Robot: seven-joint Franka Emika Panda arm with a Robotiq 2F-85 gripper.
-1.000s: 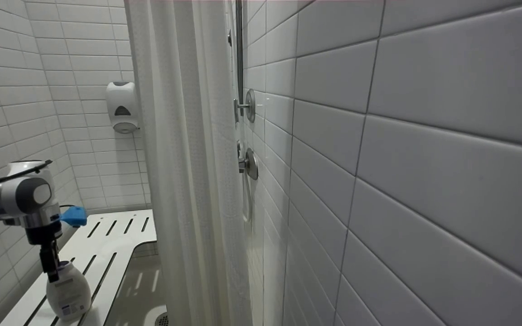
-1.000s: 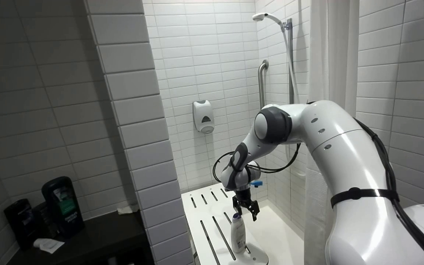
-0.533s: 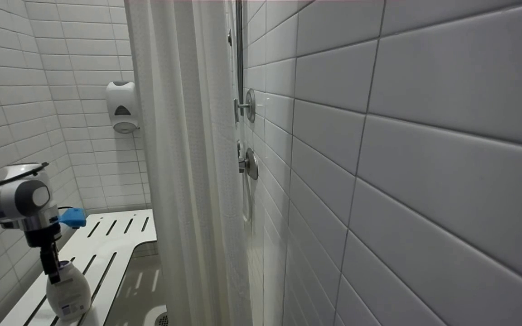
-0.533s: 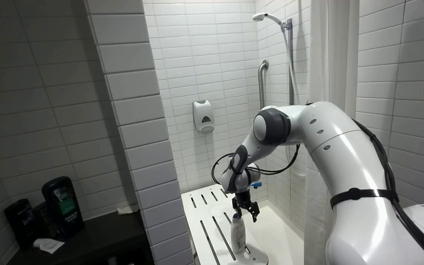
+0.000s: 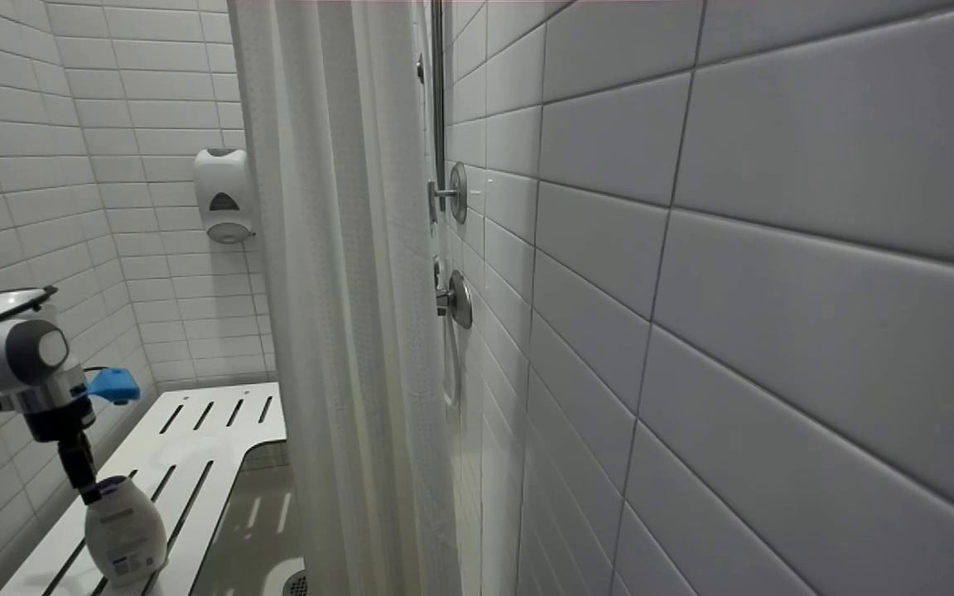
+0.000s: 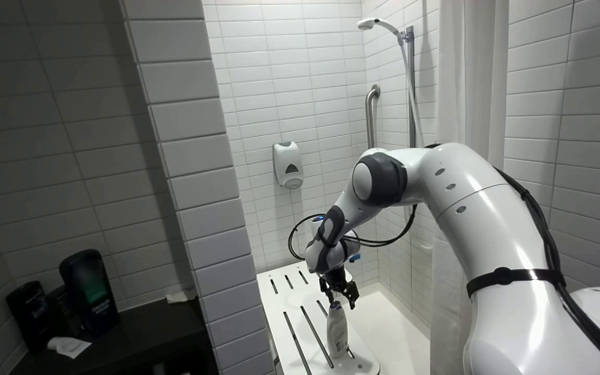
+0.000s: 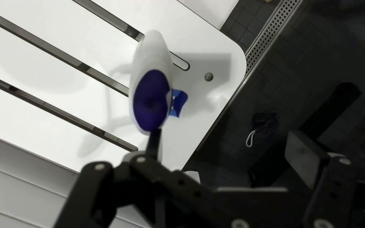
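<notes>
While only the wrist view shows the perforated strip, the tool gapes near the white bottle.

In an exterior view, the black two-fingered gripper hangs with spread jaws near the purple cap of an upright white plastic bottle on a white slotted bench. A white oval dispenser hangs on the white tiled wall; dark bottles stand on a black shelf.
</notes>
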